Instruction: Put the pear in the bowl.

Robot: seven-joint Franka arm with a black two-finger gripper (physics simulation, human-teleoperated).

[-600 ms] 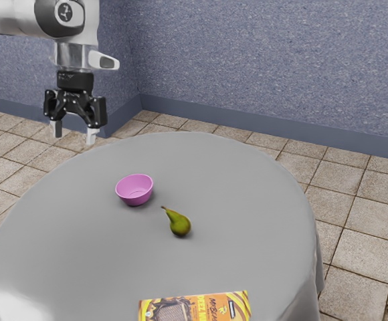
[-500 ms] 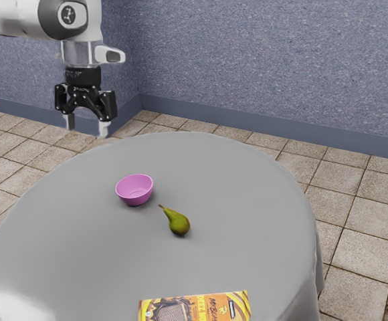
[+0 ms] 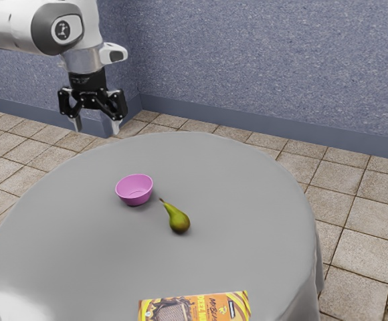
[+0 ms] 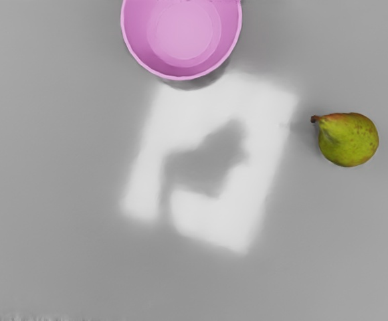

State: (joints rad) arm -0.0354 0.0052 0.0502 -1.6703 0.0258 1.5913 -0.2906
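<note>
So we had the pear (image 3: 178, 221) lying on its side on the table (image 3: 247, 254), stem aimed around 11 o'clock in the exterior view, long axis running 11 to 5. The bowl (image 3: 134, 190) sat just off it, toward 10 o'clock. Our gripper (image 3: 96, 126) was up past the table's edge, around 11 o'clock, fingers spread wide, nothing between them.

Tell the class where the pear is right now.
In the exterior view, the pear lies on the grey table, just beyond the pink bowl toward that view's right, and nearer that camera than the bowl.
</note>
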